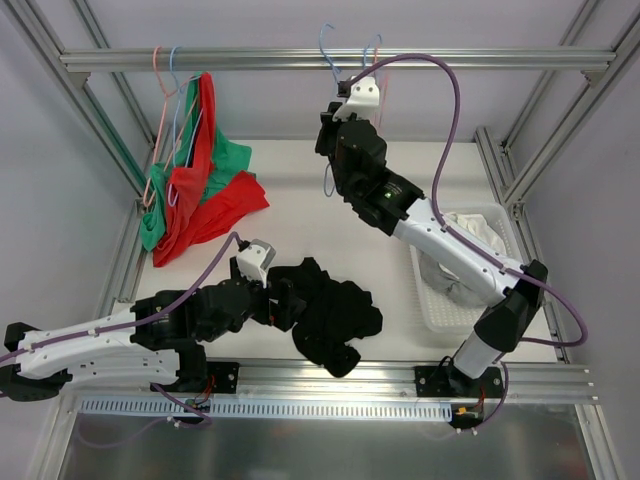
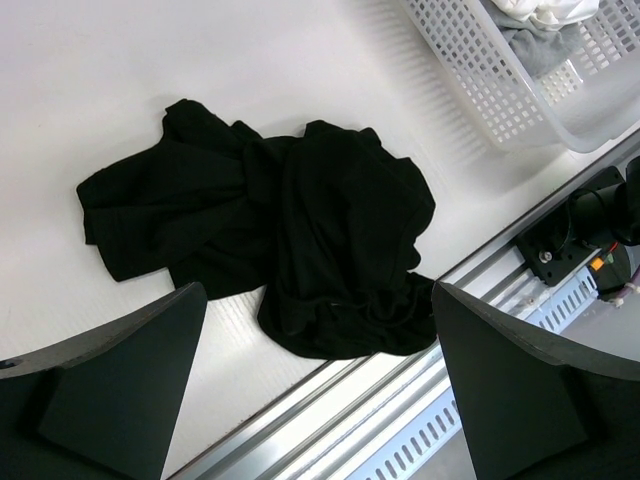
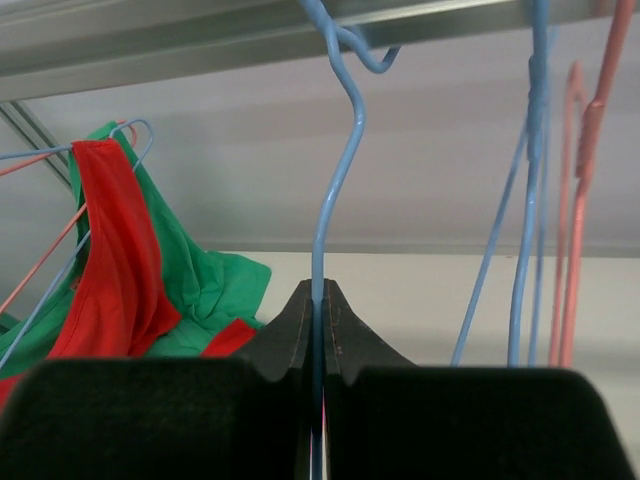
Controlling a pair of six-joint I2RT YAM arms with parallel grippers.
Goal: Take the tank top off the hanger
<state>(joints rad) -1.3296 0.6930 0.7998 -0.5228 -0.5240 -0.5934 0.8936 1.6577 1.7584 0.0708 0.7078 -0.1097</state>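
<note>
The black tank top (image 1: 335,310) lies crumpled on the white table near its front edge, apart from any hanger; it also shows in the left wrist view (image 2: 300,230). My left gripper (image 1: 288,300) is open and empty, just left of and above it, with its jaws spread wide in the left wrist view (image 2: 315,300). My right gripper (image 1: 333,120) is raised near the top rail and shut on the thin blue hanger (image 3: 335,190), which hooks over the rail (image 1: 328,45). No cloth shows on that hanger.
Red and green garments (image 1: 195,170) hang on hangers at the rail's left end and drape onto the table. More blue and pink hangers (image 3: 585,150) hang right of the held one. A white basket (image 1: 432,300) with pale clothes stands right. The metal front rail (image 2: 420,400) runs close by.
</note>
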